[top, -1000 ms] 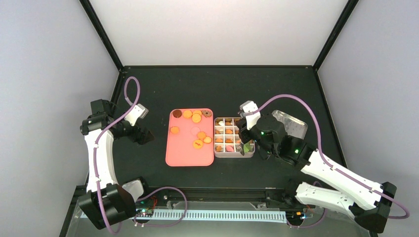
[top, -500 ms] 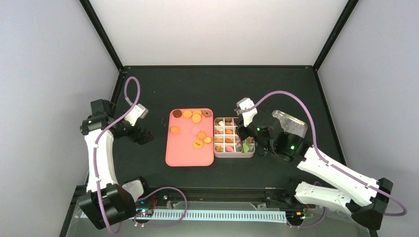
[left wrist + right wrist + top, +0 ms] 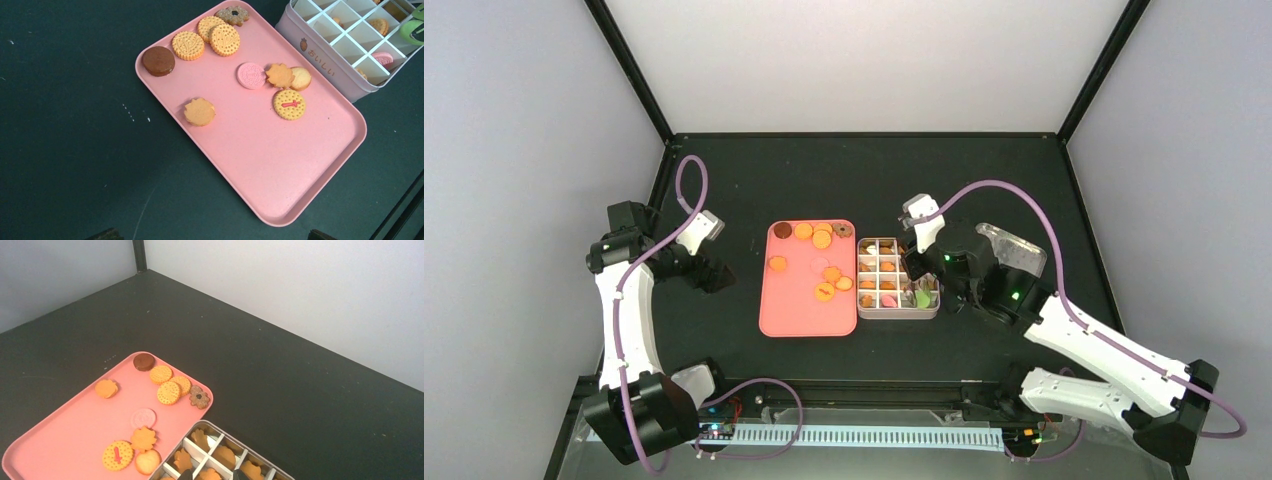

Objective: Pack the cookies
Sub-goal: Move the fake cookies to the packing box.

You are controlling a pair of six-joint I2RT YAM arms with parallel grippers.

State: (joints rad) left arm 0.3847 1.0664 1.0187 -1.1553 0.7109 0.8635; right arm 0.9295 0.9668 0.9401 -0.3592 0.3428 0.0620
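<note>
Many of the cookies lie loose on the pink tray, which sits on the counter touching the divided tin. Others already fill some of the tin's cells.

The right gripper hangs over the tin. Its jaws are drawn close with a narrow gap, and the pictures do not show whether anything is pinched there. The left gripper waits beside the tray, its jaws spread wide and empty.

The step in hand looks like moving one cookie at a time into a free cell. It would go best by choosing a cookie that lies alone, such as the flower-shaped one at the tray's left. The overlapping dotted pair at the far end is a poorer pick. The jaws should straddle its rim and close gently. The cookie should then be released low over a free cell.
</note>
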